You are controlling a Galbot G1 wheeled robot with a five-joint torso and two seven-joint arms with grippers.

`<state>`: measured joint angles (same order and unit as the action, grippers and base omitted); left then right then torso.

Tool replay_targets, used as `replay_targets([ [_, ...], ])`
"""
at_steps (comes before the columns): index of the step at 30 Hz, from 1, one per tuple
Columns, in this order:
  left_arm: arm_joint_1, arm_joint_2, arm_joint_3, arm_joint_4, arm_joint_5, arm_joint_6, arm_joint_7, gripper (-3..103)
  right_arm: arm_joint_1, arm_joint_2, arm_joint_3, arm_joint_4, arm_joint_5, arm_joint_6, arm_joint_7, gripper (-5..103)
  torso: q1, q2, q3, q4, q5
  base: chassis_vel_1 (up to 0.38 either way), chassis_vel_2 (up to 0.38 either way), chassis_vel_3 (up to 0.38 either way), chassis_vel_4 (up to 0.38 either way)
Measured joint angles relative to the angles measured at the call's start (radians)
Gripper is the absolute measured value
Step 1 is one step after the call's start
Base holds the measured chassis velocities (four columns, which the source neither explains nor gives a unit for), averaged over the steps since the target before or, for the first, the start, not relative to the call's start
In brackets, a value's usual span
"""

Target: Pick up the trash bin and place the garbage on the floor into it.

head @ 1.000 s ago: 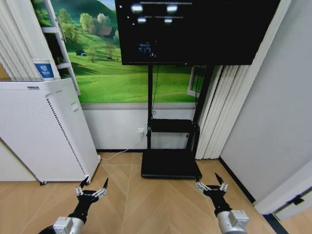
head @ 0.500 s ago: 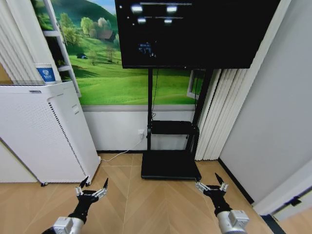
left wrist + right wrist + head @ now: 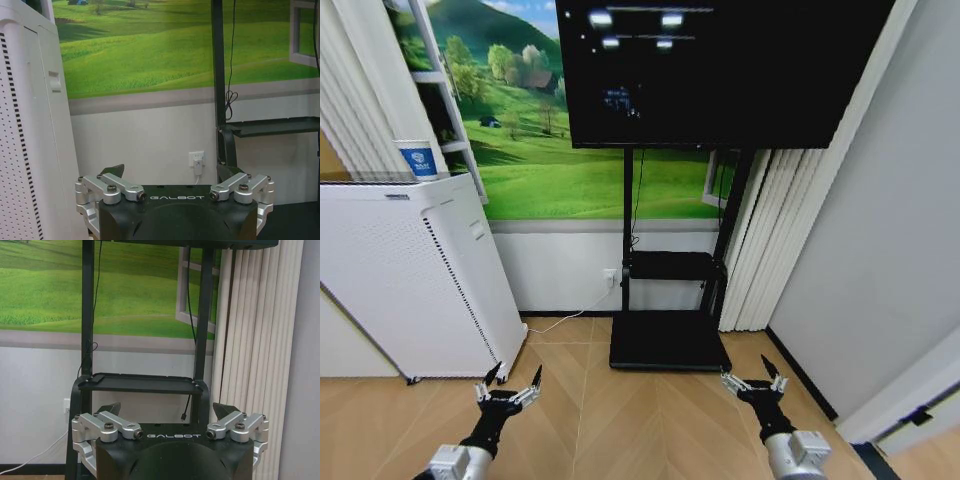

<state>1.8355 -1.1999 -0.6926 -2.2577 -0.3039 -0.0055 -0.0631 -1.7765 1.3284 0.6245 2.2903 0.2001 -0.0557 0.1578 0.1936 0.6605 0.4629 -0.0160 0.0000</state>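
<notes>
Black-fingered left claw (image 3: 507,383) at 7 o'clock, right claw (image 3: 752,380) at 5, both spread, empty | trash bin judged light, rigid; rim grip advised | garbage judged soft, crushable.

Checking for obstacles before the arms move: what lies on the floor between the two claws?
In the head view, bare wood floor lies between the left claw and right claw; both are open and empty.
</notes>
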Motion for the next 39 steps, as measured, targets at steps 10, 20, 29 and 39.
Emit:
replay_targets([
  [10,0.0,0.0,0.0,0.0,0.0,0.0,0.0,100,0.0,0.0,0.0,0.0,0.0,0.0,0.0,100,0.008,0.019,0.011,0.0,0.0,0.0,0.0,0.0,0.0],
  [20,0.0,0.0,0.0,0.0,0.0,0.0,0.0,100,0.0,0.0,0.0,0.0,0.0,0.0,0.0,100,0.007,0.016,0.01,0.0,0.0,0.017,-0.011,-0.011,0.013],
  [29,0.0,0.0,0.0,0.0,0.0,0.0,0.0,100,0.0,0.0,0.0,0.0,0.0,0.0,0.0,100,0.005,0.013,0.007,-0.0001,0.0001,0.156,-0.158,-0.17,0.165],
  [39,0.0,0.0,0.0,0.0,0.0,0.0,0.0,100,-0.001,0.0,0.0,0.0,0.0,0.0,0.0,100,0.004,0.011,0.006,0.0,-0.0001,0.231,-0.191,-0.25,0.173],
])
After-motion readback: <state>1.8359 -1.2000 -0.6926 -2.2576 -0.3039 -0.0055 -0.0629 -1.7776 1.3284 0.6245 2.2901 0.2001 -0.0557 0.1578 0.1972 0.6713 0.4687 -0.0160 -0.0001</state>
